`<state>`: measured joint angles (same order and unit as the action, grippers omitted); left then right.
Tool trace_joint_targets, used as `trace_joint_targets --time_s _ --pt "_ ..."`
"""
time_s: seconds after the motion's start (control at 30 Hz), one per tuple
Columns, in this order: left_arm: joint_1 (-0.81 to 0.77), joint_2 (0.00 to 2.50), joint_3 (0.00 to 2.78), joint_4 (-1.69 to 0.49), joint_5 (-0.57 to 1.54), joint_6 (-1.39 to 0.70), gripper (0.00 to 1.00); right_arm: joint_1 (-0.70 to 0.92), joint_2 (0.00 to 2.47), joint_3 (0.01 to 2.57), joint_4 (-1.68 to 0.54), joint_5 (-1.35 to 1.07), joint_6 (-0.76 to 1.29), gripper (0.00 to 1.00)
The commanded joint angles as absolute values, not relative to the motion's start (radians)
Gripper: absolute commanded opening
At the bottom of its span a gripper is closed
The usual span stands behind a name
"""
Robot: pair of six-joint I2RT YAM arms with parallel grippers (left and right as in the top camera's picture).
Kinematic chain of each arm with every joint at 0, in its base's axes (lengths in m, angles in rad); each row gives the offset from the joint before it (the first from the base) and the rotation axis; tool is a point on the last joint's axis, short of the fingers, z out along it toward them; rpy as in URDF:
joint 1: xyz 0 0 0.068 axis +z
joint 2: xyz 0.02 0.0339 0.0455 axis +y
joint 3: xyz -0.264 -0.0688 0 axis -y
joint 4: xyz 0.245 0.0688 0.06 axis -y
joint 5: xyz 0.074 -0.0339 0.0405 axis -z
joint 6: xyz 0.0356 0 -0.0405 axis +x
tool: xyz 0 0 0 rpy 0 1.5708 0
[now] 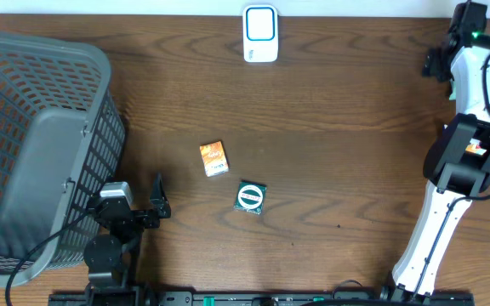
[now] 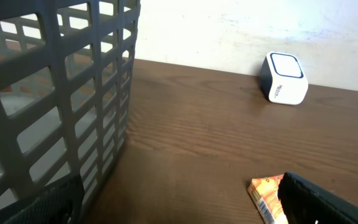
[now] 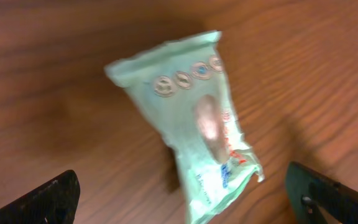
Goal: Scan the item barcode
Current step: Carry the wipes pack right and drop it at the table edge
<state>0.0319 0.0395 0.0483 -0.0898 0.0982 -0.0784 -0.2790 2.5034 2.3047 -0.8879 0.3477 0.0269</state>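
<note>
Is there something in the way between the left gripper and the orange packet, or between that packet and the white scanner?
Nothing visible. Only bare table lies between the open left gripper and the orange packet, and between that packet and the white scanner. The green packet lies aside from both paths.

There is one wooden table [image 1: 339, 144]. One grey lattice basket [image 1: 100, 153] is in view. One white scanner [image 1: 260, 34] is in view. The packets number three: one orange packet [image 1: 213, 158], one dark green packet [image 1: 250, 197] with a single white ring on its face, and one pale green packet [image 3: 191, 124], which the right wrist camera shows. The robot arms number two: one left arm [image 1: 105, 251] and one right arm [image 1: 436, 221].
</note>
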Motion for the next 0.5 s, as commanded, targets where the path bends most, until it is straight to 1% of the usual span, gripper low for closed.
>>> trace_joint_targets --time_s 0.0,0.1,0.37,0.47 --pt "0.033 0.039 0.027 -0.112 0.103 -0.087 0.98 -0.259 2.336 2.362 -0.92 0.079 0.098 0.99" --pt "0.033 0.039 0.027 -0.112 0.103 -0.087 0.98 -0.232 2.257 2.362 -0.987 -0.051 0.124 0.99" --pt "0.033 0.039 0.027 -0.112 0.103 -0.087 0.98 -0.065 2.116 2.362 -1.188 -0.076 0.359 0.99" --pt "0.033 0.039 0.027 -0.112 0.104 -0.087 0.98 0.011 2.106 2.362 -1.295 -0.179 0.463 0.99"
